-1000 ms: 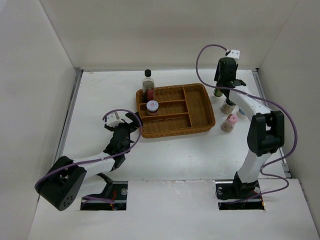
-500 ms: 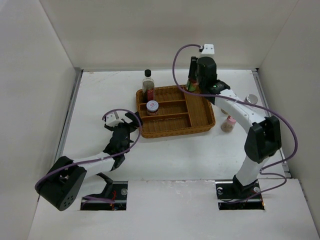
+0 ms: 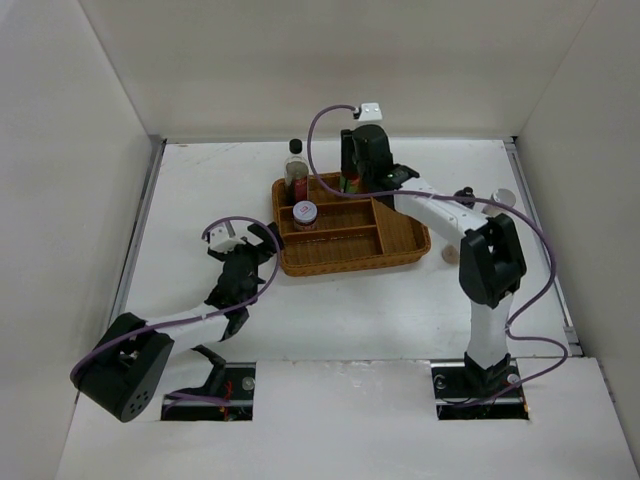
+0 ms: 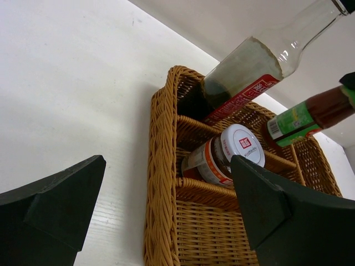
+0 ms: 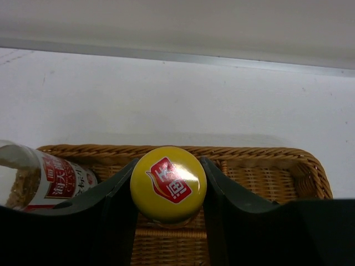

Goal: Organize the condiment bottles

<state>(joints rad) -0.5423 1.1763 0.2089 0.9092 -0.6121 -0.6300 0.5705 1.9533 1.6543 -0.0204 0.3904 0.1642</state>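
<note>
Although the left gripper [image 3: 256, 250] hangs with its jaws spread wide and nothing between them, just left of the near-left corner of the wicker tray [image 3: 405, 245], it has no part in the move in hand.

Just right of it, the tall clear bottle [image 3: 296, 168] stands at the left end of the tray's far row. The white-lidded jar [image 3: 305, 213] sits at the left end of the middle row, just nearer.

Further right, the right gripper [image 3: 353, 180] is clamped at a middling width on the neck of the green sauce bottle [image 4: 297, 118], a finger on either side just under its yellow cap [image 5: 168, 185]. The bottle's long axis runs straight down from the hand, cap up and base toward the wicker floor of the far row, right of the tall bottle and apart from it. Whether the base already touches the floor I cannot tell.

So the placing likely turns on a plain descent along that axis. Any sideways drift to the left would risk the tall bottle.

On the table right of the tray, well apart from the left arm and near the right one, a silver-capped bottle [image 3: 505, 197] and a pink-capped shaker [image 3: 449, 256] show partly behind the right arm. The right arm seems the natural one to fetch them.
</note>
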